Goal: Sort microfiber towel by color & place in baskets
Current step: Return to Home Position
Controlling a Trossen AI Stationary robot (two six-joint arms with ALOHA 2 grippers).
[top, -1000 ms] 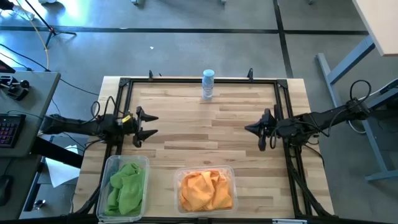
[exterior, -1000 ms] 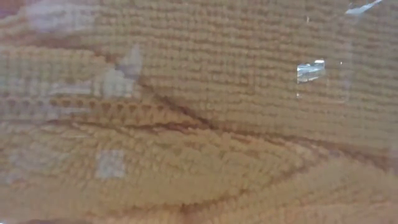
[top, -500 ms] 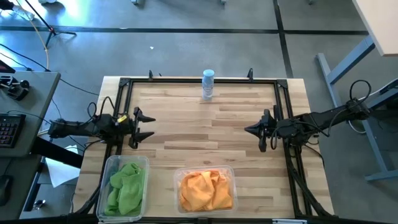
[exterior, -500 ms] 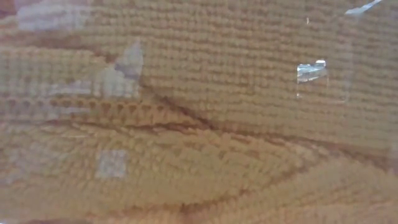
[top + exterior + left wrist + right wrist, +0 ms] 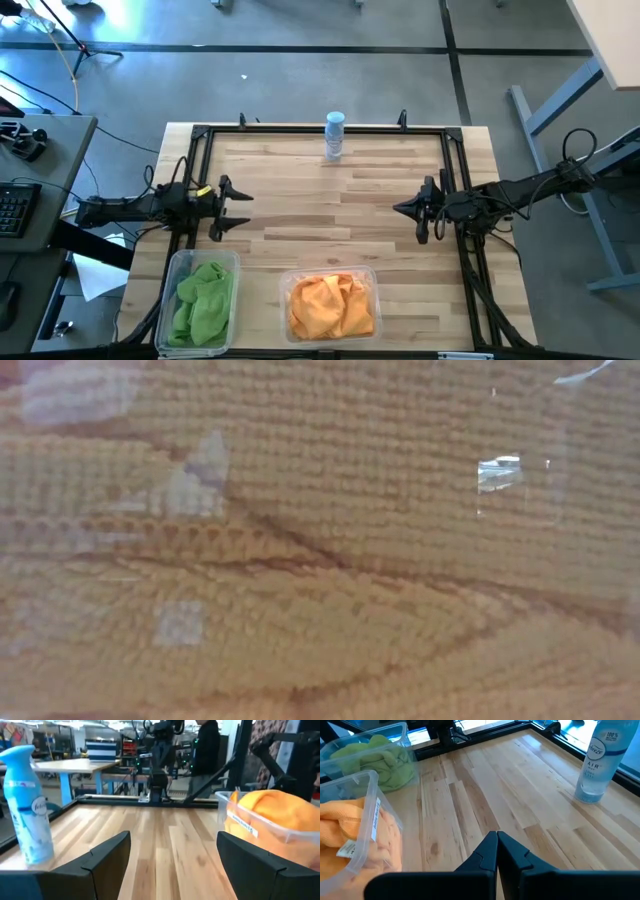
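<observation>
On the bench [image 5: 330,200], the green microfiber towels [image 5: 203,300] fill the narrower basket [image 5: 232,262]. The orange microfiber towels [image 5: 330,305] fill the wider basket [image 5: 372,280] beside it. The left pincer [image 5: 240,208] hovers spread and empty. The right pincer [image 5: 400,207] is pressed together.

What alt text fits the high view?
Green microfiber towels lie in the narrower clear plastic bin, orange towels in the wider bin, on a wooden table. At its sides, the left gripper waits open, the right gripper shut.
</observation>
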